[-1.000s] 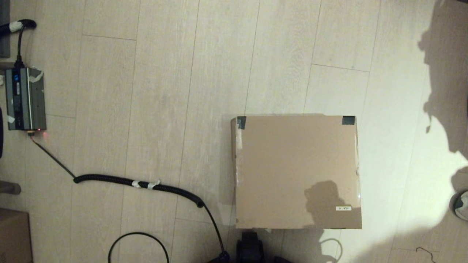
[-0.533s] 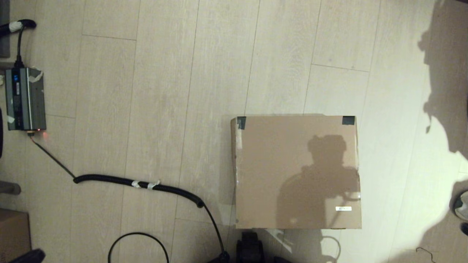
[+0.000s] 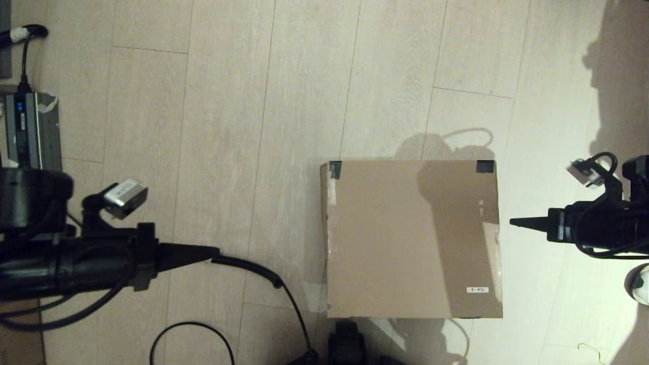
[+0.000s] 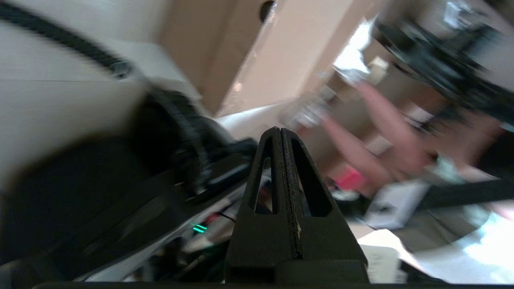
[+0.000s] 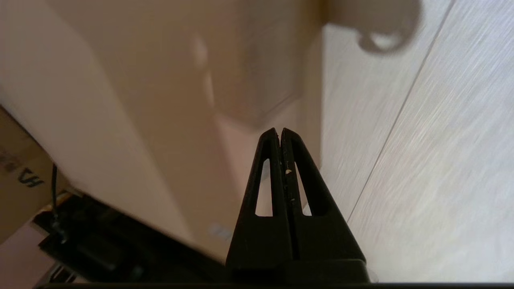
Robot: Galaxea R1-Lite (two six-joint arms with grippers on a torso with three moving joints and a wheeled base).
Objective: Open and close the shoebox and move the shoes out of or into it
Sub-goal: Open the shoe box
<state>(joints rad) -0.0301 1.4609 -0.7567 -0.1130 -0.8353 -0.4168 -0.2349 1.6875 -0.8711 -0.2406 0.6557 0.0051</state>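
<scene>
head view showed the shoebox (image 3: 411,238) closed on the floor (image 3: 284,91), lower centre-right of the frame, lid flat, dark tape patches (image 3: 334,169) at its two upper corners and a small white label (image 3: 477,289) near its lower right corner. no shoes were in sight; presumably they sat inside.

the right gripper (image 3: 513,222) hung just beside the box's right edge, tip aimed at it, fingers (image 5: 281,160) pressed together on nothing. the left gripper (image 3: 215,250) was at the left of the frame, well apart from the box, fingers (image 4: 281,160) likewise together and empty.

likely risks: with its fingers together, the right tip could only poke or wedge. pushed at the side wall instead of under the lid's edge, it would probably shove the whole box leftward, since nothing braced it. a lid lifted from one side alone might twist or fall back.

around it: a coiled black cable (image 3: 248,266) lay on the floor between the left gripper and the box, so a low sweep toward the box could snag it. a grey power unit (image 3: 30,132) sat at the upper left, and part of a pale rounded object (image 3: 640,285) showed at the right edge, too cropped to identify.
</scene>
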